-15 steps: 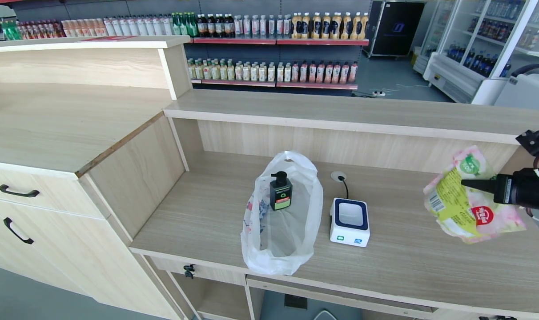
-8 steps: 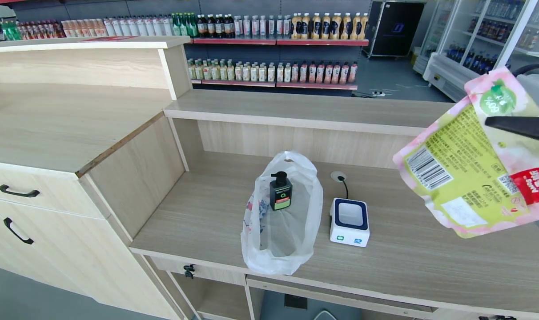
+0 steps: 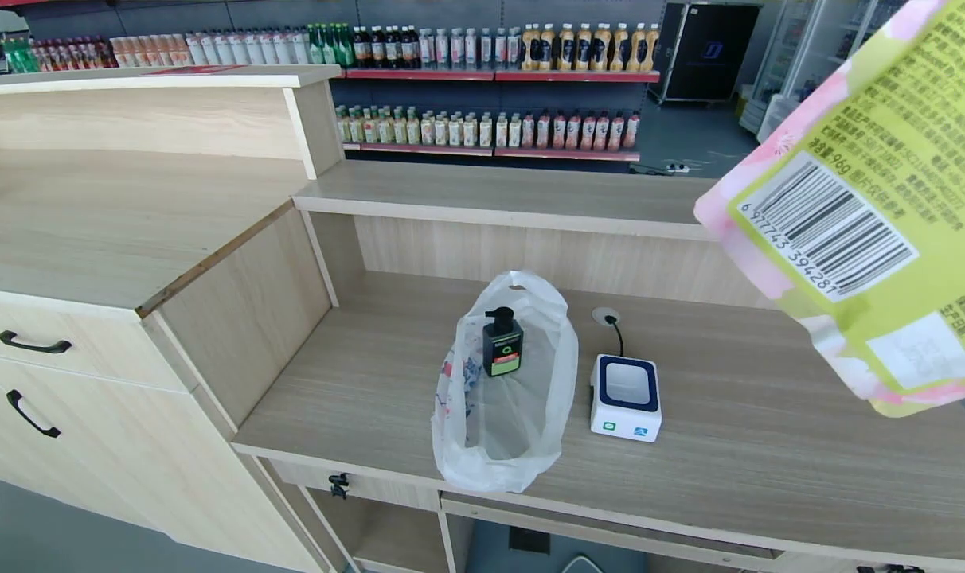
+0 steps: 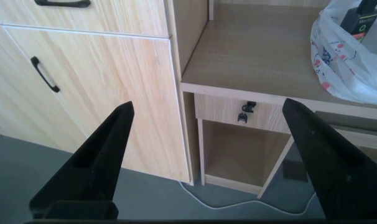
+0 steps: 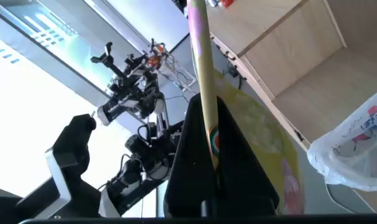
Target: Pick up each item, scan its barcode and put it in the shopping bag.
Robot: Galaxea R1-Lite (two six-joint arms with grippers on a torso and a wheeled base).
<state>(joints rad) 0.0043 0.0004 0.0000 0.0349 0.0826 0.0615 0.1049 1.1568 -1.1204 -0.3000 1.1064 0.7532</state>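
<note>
A pink and green snack pouch (image 3: 873,207) hangs high at the right, close to the head camera, with its barcode (image 3: 829,227) facing the camera. My right gripper (image 5: 207,143) is shut on the pouch (image 5: 201,81), which runs edge-on between the black fingers. On the counter lies the white shopping bag (image 3: 506,398), open, with a dark pump bottle (image 3: 502,344) inside it. The white and blue scanner (image 3: 626,396) sits just right of the bag. My left gripper (image 4: 204,162) hangs open and empty in front of the counter's left end, higher than its top, away from the bag (image 4: 350,56).
The wooden counter (image 3: 753,469) has bare room right of the scanner, a raised ledge (image 3: 530,195) behind and a taller cabinet with drawers (image 3: 44,374) on the left. The scanner's cable runs to a hole (image 3: 606,315). Bottle shelves (image 3: 490,79) stand far behind.
The right arm has lifted the pouch from low over the counter's right end up and toward the head camera, so its barcode side now looms large at the top right.
</note>
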